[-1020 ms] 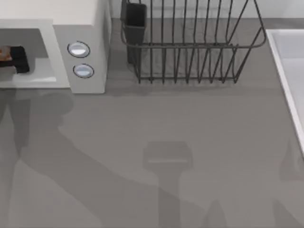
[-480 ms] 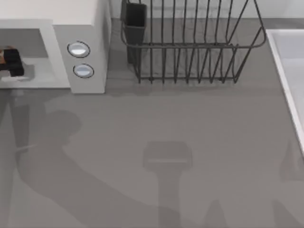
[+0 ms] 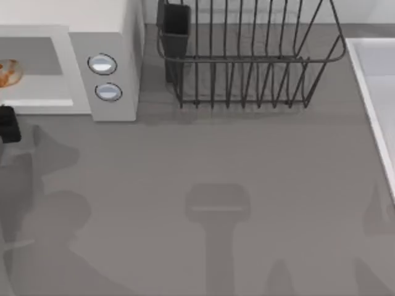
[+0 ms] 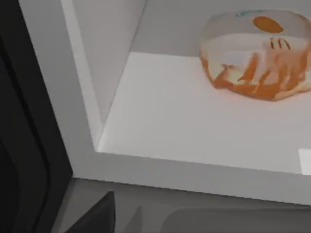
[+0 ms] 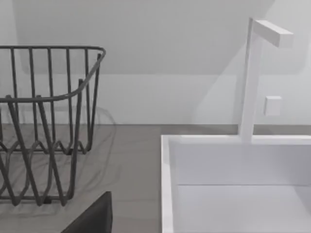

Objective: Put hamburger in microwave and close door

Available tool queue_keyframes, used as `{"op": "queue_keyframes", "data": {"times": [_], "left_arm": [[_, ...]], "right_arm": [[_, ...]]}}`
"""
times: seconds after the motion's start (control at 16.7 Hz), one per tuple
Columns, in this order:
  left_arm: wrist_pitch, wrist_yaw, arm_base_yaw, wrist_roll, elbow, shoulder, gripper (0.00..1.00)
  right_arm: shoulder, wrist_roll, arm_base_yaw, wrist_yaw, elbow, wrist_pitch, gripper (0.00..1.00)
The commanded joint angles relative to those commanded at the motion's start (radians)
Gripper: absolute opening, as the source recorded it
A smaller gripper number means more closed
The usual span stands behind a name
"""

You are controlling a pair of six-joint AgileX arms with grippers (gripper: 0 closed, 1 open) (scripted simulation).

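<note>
Top view: hamburger (image 3: 7, 73) sits on the floor of the microwave (image 3: 111, 37) cavity, at the table's left edge. My left gripper (image 3: 7, 123) is just outside the cavity, in front of it, apart from the hamburger; I cannot tell how wide its fingers stand. Left wrist view adds the orange print on the hamburger wrapper. Right wrist view: dish rack (image 5: 43, 126) beside a white sink (image 5: 233, 170).
</note>
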Motion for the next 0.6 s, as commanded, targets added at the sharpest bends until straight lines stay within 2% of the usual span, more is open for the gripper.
{"op": "queue_keyframes", "data": {"times": [0.3, 0.6], "left_arm": [[0.088, 0.041, 0.05, 0.02, -0.173, -0.089, 1.0], [0.139, 0.076, 0.093, 0.026, -0.275, -0.126, 1.0]], "right_arm": [[0.0, 0.0, 0.0, 0.0, 0.0, 0.0, 1.0], [0.0, 0.0, 0.0, 0.0, 0.0, 0.0, 1.0]]}}
